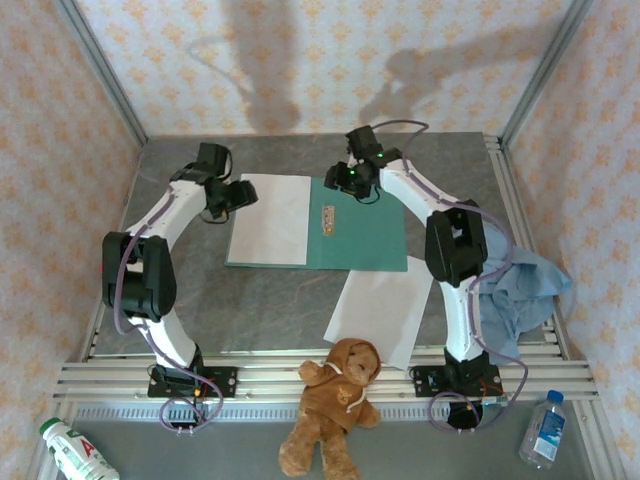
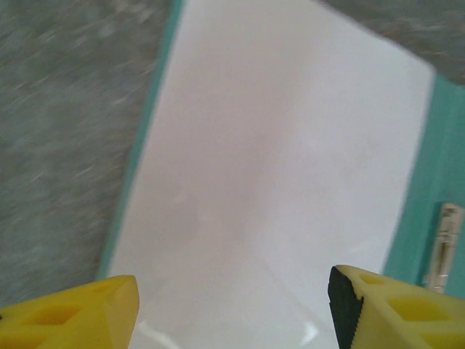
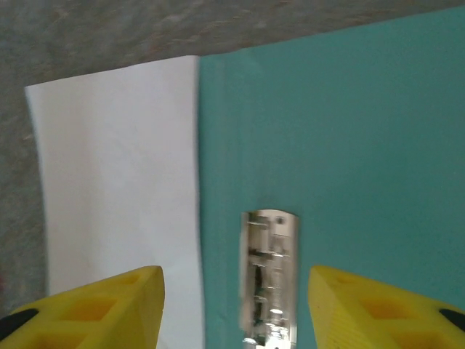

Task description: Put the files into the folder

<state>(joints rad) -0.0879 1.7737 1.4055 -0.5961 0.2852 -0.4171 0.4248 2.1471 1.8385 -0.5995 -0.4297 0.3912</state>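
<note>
Loose sheet (image 1: 378,308) touching folder (image 1: 365,235): we judge it light, limp, slippery; pinch a corner. Left tool (image 2: 232,305) and right tool (image 3: 236,305) apart, empty.

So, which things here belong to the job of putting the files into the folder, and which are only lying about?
Belonging to the job:
- folder, lying open
- white sheet, on the folder's left half
- second white sheet, loose in front of the folder

Lying about:
- blue cloth
- teddy bear
- white bottle
- clear bottle
</note>
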